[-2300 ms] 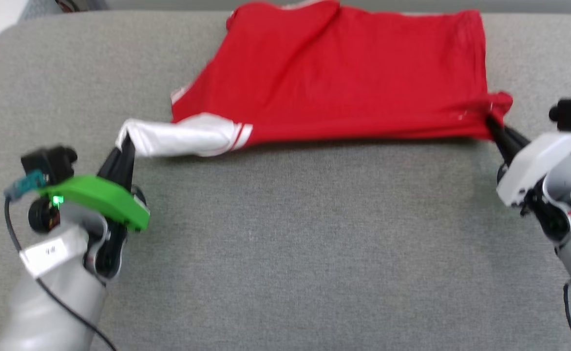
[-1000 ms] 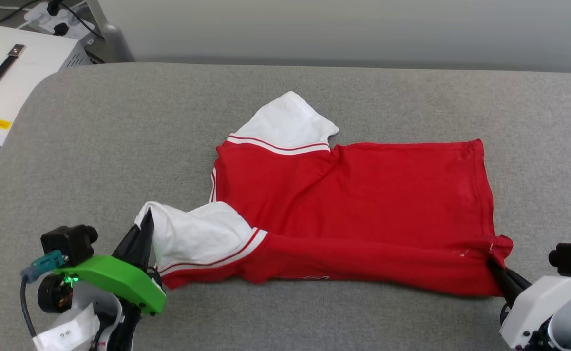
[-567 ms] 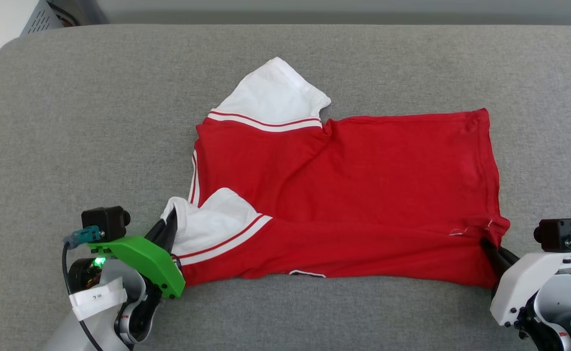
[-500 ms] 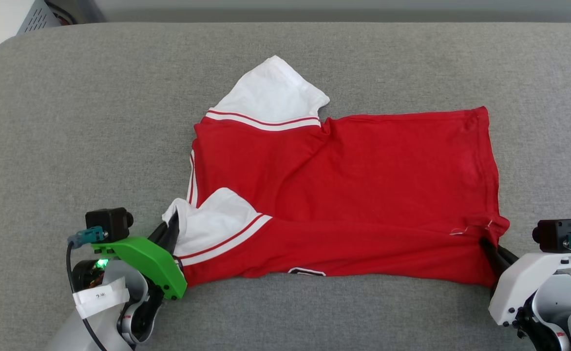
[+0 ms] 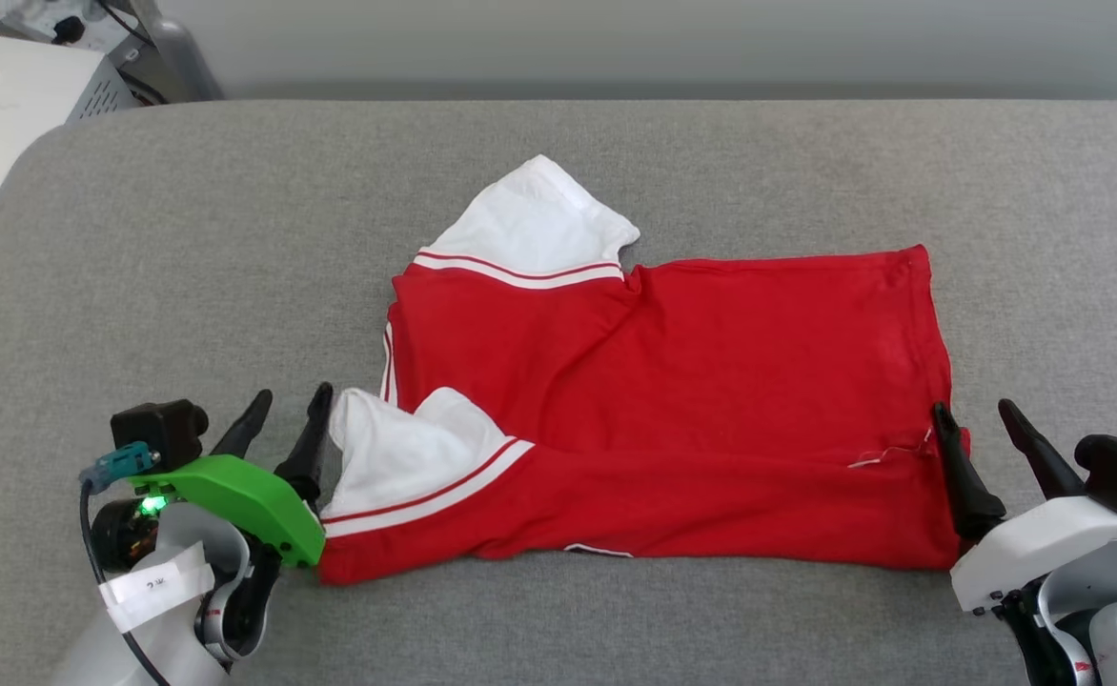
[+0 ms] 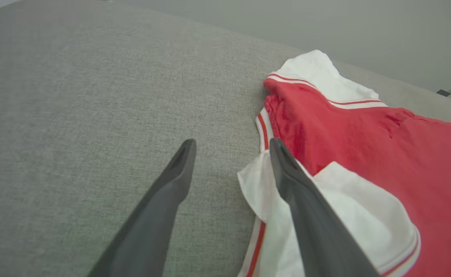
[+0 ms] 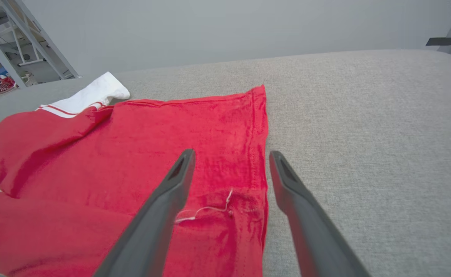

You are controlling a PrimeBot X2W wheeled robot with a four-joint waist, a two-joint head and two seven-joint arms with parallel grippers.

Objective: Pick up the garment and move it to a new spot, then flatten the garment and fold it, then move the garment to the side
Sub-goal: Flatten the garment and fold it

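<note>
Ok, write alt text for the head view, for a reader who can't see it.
A red garment with white sleeves lies spread on a grey fabric surface, its near edge folded over. The left end effector is open beside the near sleeve, and the right end effector is open at the near hem corner.

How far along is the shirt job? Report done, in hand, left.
Done: the garment lies on the grey surface, body mostly spread. In hand: nothing gripped; the left gripper, open, sits at the near sleeve, the right gripper, open, at the hem corner. Left: that sleeve is crumpled, so flattening, folding and moving aside remain.
</note>
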